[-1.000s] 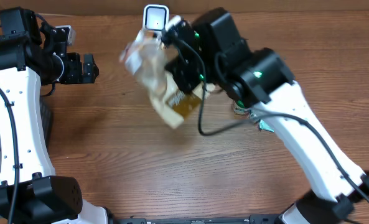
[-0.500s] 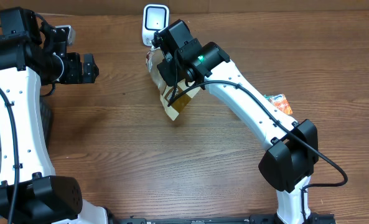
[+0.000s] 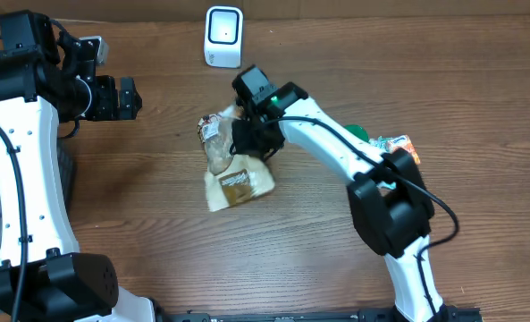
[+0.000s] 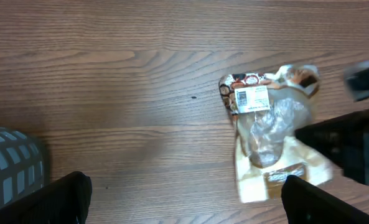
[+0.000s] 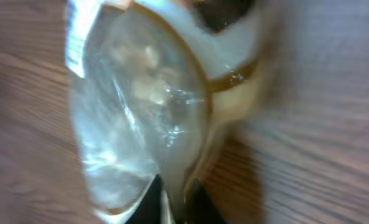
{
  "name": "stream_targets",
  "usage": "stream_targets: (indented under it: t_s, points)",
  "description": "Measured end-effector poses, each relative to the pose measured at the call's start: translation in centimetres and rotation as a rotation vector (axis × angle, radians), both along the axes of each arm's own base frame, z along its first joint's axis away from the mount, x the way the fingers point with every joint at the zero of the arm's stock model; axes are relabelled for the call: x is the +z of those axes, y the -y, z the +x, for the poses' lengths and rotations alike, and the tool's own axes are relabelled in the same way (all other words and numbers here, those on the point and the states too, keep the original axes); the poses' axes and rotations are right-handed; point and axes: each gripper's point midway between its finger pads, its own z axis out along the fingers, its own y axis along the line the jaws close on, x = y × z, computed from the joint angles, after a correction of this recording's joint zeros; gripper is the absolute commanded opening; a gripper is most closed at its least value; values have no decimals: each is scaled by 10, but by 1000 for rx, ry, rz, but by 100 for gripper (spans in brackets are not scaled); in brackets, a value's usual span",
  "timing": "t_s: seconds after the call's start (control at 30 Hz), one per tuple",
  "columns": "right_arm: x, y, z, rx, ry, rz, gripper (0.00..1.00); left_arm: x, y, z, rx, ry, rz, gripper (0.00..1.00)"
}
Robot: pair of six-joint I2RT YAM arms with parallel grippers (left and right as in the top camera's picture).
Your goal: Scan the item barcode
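The bag (image 3: 231,170) lies mid-bench, label (image 4: 251,99) up, so it needs turning toward the scanner (image 3: 222,36) at the far edge. Right fingers (image 5: 150,200) sit close together at its film, perhaps pinching; blur hides it. Left fingers (image 4: 60,199) are spread and idle.

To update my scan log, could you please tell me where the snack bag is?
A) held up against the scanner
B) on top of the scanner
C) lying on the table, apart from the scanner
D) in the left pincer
C: the snack bag lies flat on the wooden table, with bare wood between it and the white scanner.
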Motion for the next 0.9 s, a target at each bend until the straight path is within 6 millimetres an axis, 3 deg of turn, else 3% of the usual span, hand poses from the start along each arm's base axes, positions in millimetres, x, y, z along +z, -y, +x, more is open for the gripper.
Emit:
stream_targets:
  t_s: [0.1,0.47,0.57,0.73,0.9]
  points:
    - [-14,4,-5,-24,-55,-8,55,0,0,0,0,0,0,100]
    - [1,45,13,55,-147,211,57,0,0,0,0,0,0,100]
    - [-4,37,8,97,-138,251,57,0,0,0,0,0,0,100]
    - [-28,4,-23,178,-147,319,56,0,0,0,0,0,0,100]
    - [-31,-28,-38,179,-150,378,31,0,0,0,0,0,0,100]
